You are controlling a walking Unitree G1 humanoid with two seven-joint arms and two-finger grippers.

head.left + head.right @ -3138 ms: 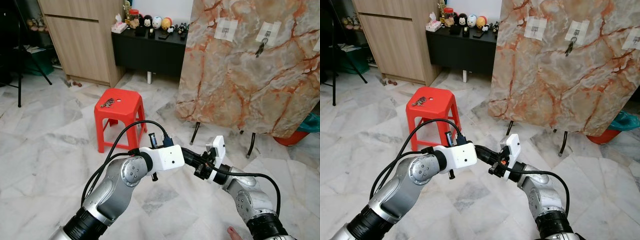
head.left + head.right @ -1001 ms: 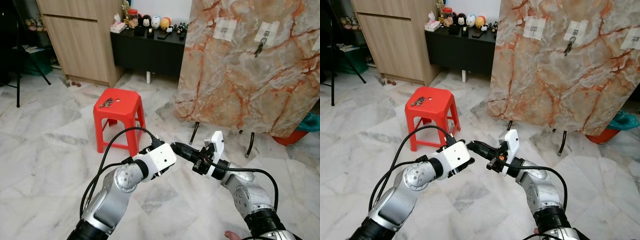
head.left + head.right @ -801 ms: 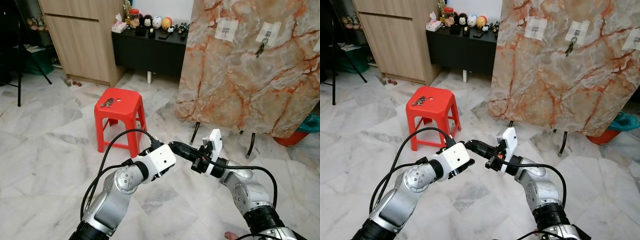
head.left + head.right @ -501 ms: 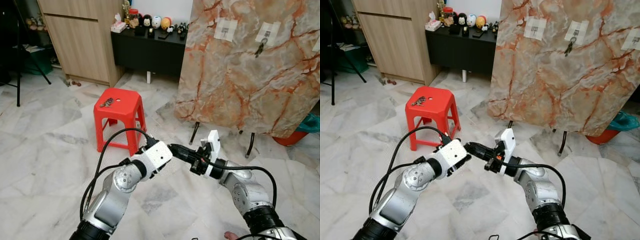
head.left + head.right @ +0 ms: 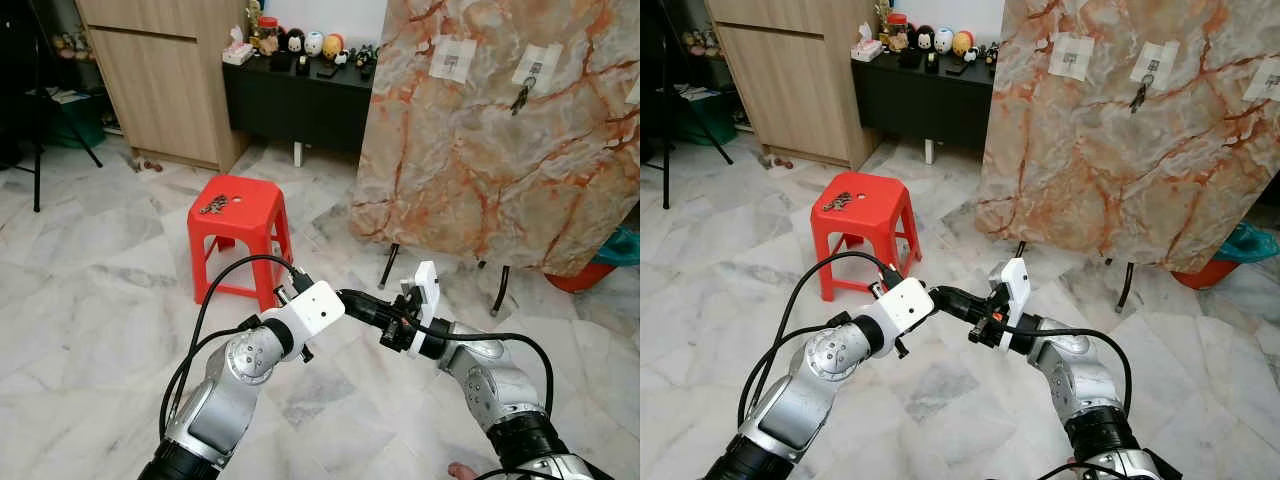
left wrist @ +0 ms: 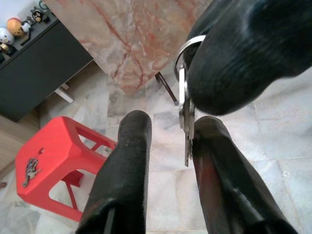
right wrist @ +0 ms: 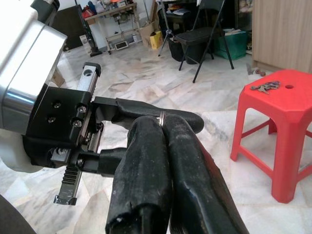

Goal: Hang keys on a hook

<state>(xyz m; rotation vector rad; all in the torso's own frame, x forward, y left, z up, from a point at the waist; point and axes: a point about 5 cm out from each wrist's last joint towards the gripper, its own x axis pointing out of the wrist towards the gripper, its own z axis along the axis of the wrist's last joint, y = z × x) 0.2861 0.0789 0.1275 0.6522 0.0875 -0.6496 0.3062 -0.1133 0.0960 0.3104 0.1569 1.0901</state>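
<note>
the floor is pale grey-veined marble tile, evenly lit. a red plastic stool stands on it, near a tall light-wood cabinet at the back left. beside the cabinet, against a white wall, a low black sideboard carries a row of small figurines and a tissue box. to the right a big marble-patterned board with orange veins stands on thin black legs, with paper squares stuck to it. a black folding chair stands at far left.
</note>
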